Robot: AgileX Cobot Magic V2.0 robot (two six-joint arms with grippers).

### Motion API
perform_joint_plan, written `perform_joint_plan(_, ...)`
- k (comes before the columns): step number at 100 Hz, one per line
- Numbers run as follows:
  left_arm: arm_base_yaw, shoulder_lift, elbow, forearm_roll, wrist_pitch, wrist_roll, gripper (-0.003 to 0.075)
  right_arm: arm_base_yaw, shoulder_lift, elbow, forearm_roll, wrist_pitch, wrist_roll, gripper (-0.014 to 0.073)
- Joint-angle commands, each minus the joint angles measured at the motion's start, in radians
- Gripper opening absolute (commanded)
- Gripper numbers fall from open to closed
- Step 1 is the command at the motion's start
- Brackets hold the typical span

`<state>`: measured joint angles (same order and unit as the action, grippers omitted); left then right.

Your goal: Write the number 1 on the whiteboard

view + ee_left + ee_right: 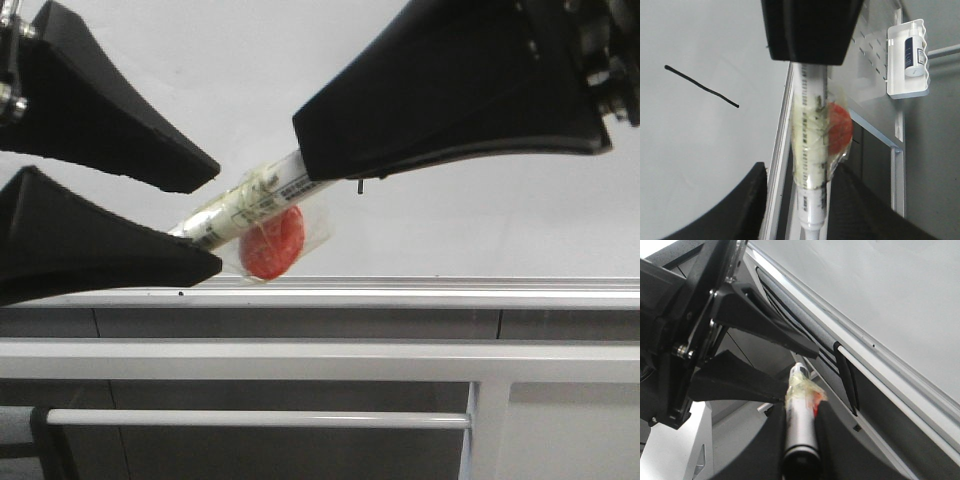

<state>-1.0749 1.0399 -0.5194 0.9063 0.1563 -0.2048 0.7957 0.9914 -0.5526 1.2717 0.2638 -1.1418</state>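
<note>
I see a white marker pen [810,150] wrapped in clear tape, a red disc [839,127] taped at its three o'clock side; a small bottle [913,49] sits in a white holder [907,87] at two o'clock.

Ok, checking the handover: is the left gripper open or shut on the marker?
Open: the left gripper has its fingers wide apart with the marker between them; the right gripper grips it.

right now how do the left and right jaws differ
The left gripper has its jaws spread wide; the right gripper has its jaws shut on the marker pen. The left comes in from the left, the right from the upper right. Both are black, and the pen's free end lies between the left jaws.
</note>
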Motion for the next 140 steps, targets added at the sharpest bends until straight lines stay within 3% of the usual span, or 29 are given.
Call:
perform_joint_plan(1, -0.008, -0.011, -0.032, 0.003, -0.027, -0.003, 0.0243, -0.004, -0.007, -0.037, 0.019, -0.007, -0.005, -0.0043)
perform_joint_plan(31, -0.008, -0.011, -0.032, 0.003, -0.018, -0.003, 0.0176, -0.004, -0.007, -0.037, 0.018, -0.012, -0.005, -0.0043)
perform_joint_plan(41, -0.008, -0.011, -0.032, 0.003, -0.003, -0.003, 0.0099, -0.004, -0.007, -0.037, 0.018, -0.01, -0.005, -0.0043)
perform_joint_plan(50, -0.008, -0.011, -0.032, -0.001, -0.001, -0.003, -0.0021, -0.004, -0.007, -0.037, 0.018, -0.01, -0.005, -0.0043)
perform_joint_plan(101, -0.008, -0.011, -0.032, -0.034, 0.015, -0.009, -0.002, -0.004, -0.007, -0.037, 0.018, -0.012, -0.005, -0.0036)
perform_joint_plan(112, -0.008, -0.011, -0.032, -0.034, 0.015, -0.017, -0.002, -0.004, -0.017, -0.037, 0.018, -0.021, -0.018, 0.0083)
perform_joint_plan(123, -0.008, -0.011, -0.032, -0.034, 0.015, -0.019, -0.002, -0.004, -0.038, -0.037, 0.018, -0.05, -0.018, 0.0312)
perform_joint_plan(128, -0.008, -0.011, -0.032, -0.034, 0.015, -0.041, -0.002, -0.004, -0.053, -0.037, 0.018, -0.066, -0.018, 0.0374)
perform_joint_plan(140, -0.008, -0.011, -0.032, -0.034, 0.016, -0.089, -0.002, -0.004, -0.097, -0.037, 0.018, -0.077, -0.051, 0.0397)
